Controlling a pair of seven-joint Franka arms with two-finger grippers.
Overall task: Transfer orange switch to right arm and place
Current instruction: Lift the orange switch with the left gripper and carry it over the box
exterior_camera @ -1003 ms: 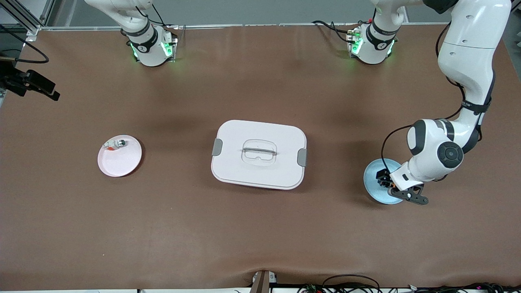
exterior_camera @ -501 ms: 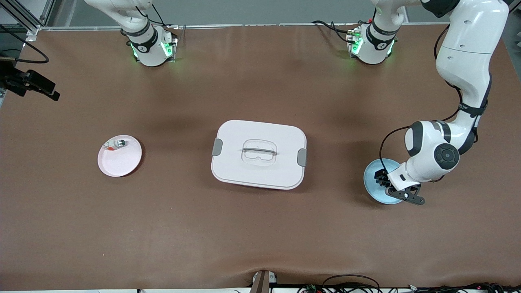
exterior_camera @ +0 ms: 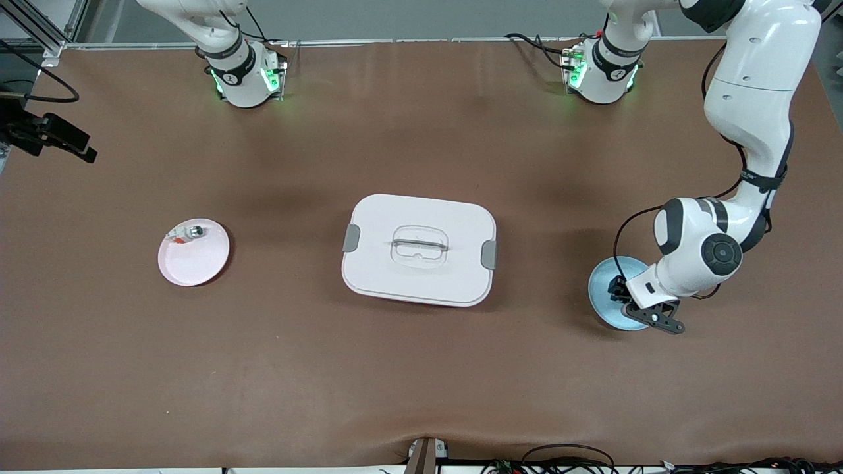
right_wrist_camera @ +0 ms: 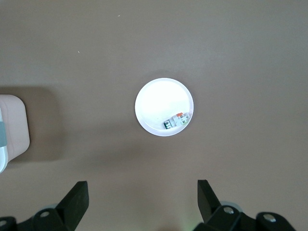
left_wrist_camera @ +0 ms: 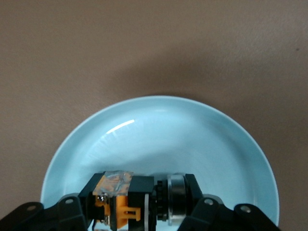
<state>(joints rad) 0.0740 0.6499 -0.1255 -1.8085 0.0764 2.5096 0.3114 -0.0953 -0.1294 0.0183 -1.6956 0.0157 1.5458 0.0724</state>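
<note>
Since a second ago my left arm has drawn in a little toward the blue plate [exterior_camera: 602, 289], and my left end effector [exterior_camera: 622, 297] has settled lower into it. That plate sits at the left arm's end of the table, a bit nearer the front camera than the white lidded box [exterior_camera: 419, 249] at the table's middle.

In the left wrist view the orange switch [left_wrist_camera: 139, 204] lies on its side in the plate, directly between my two fingers [left_wrist_camera: 202, 214]. Its long axis runs from one finger to the other, with the orange and black body at one end and a silvery ring at the other. The fingers flank it closely, but I cannot tell whether they already press on it.

My right end effector [right_wrist_camera: 139, 209] waits high over the right arm's end of the table, its fingers spread wide and holding nothing. Below it is the pink plate [right_wrist_camera: 154, 108] with a small white part [right_wrist_camera: 175, 121] carrying green and red bits.

My judgement: the left arm is plainly nearer the switch, so it must lift the switch and carry it toward the right arm.
</note>
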